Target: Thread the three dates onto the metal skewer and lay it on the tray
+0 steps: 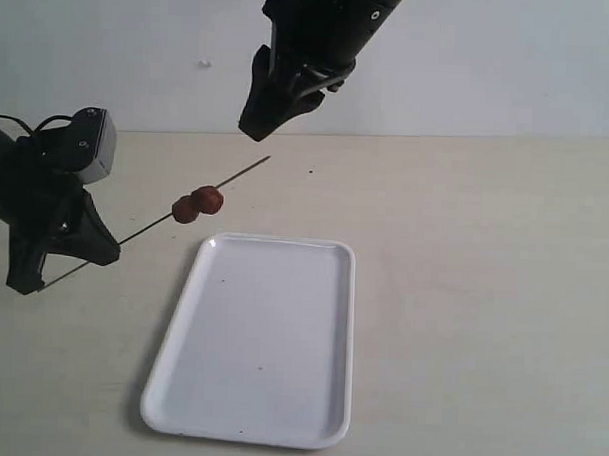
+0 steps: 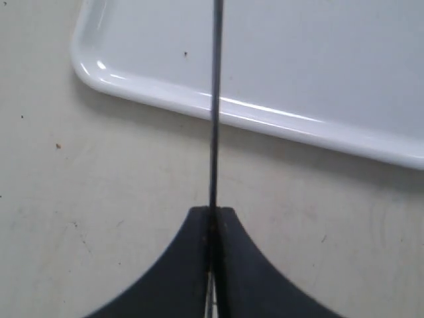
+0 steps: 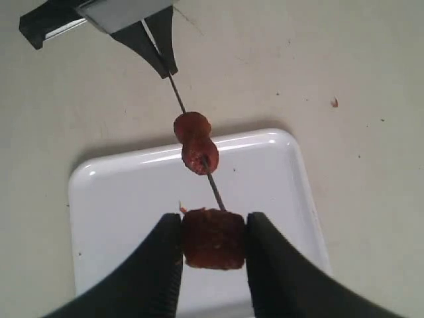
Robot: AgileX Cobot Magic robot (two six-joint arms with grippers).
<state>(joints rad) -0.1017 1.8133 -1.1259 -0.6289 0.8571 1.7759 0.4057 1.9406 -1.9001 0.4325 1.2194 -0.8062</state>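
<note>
My left gripper (image 1: 106, 251) (image 2: 212, 211) is shut on one end of the metal skewer (image 1: 236, 173) (image 2: 214, 99), which slants up over the table beside the tray (image 1: 261, 337). Two dates (image 1: 198, 204) (image 3: 196, 142) sit threaded side by side around the middle of the rod. My right gripper (image 1: 256, 126) (image 3: 213, 225) hangs high near the skewer's free tip, shut on the third date (image 3: 213, 240). In the right wrist view the skewer (image 3: 216, 191) tip meets that date's edge; whether it has pierced it I cannot tell. The exterior view hides the held date.
The white tray (image 3: 126, 192) (image 2: 265, 119) lies bare on the beige table, its long side running towards the front. A white wall stands behind the table. The left arm's camera housing (image 1: 87, 140) sits above the left gripper.
</note>
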